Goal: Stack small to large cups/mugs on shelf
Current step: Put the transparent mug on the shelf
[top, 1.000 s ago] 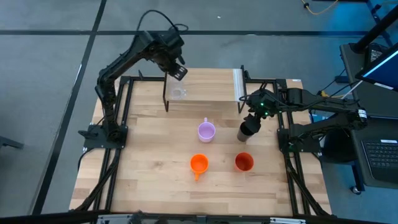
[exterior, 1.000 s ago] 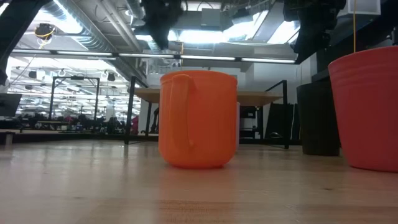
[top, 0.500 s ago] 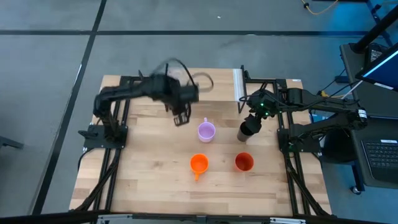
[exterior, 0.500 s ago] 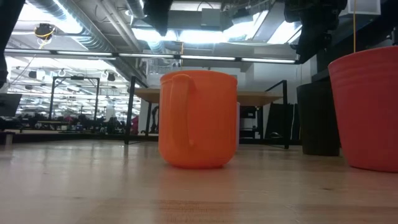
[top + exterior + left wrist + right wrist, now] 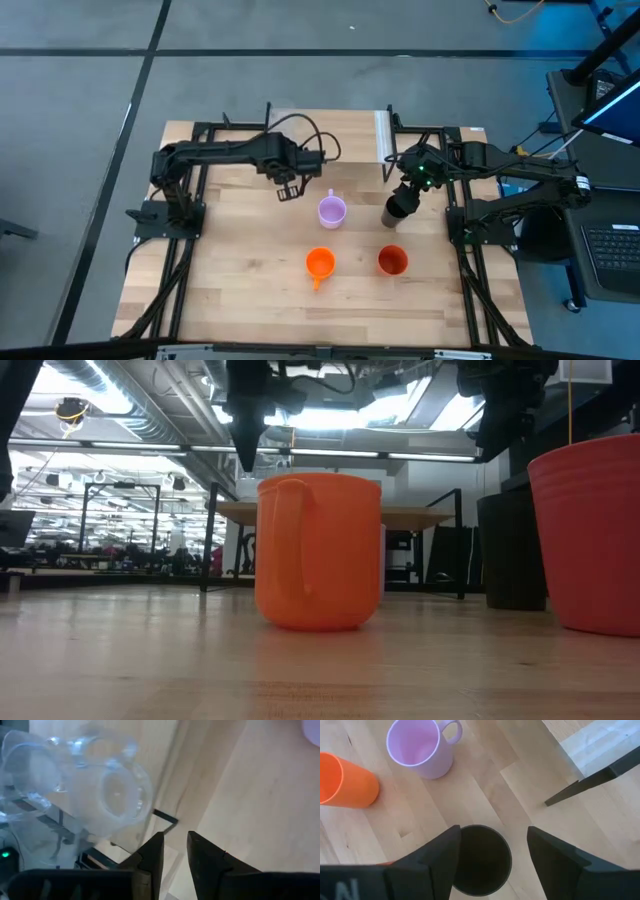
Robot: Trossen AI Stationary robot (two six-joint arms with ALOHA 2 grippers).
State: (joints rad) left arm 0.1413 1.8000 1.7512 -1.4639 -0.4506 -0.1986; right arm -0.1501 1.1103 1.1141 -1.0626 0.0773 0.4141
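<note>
My left gripper [image 5: 288, 188] hangs well above the table, just in front of the shelf [image 5: 345, 135], left of the lilac mug [image 5: 332, 211]. It is open by a narrow gap [image 5: 175, 851] and holds nothing. Clear glasses [image 5: 100, 795] show blurred past its fingers, beside a black wire leg; how they rest I cannot tell. My right gripper [image 5: 492, 840] is open and hovers above the upright black cup [image 5: 482, 860], whose base is on the table. The orange handled mug [image 5: 319, 263] and the orange-red cup [image 5: 392, 261] stand nearer the front.
The shelf's white strip [image 5: 381, 135] and a black leg [image 5: 580, 785] lie just beyond the right gripper. In the low view the orange mug [image 5: 320, 550] and the orange-red cup [image 5: 590, 540] fill the foreground. Bare wood lies left of the cups and along the near edge.
My left gripper has swung fast from high above the shelf's left part toward the table's near edge and down. It now hangs well above the table in front of the shelf, near the lilac mug. The cups on the table have not moved.
</note>
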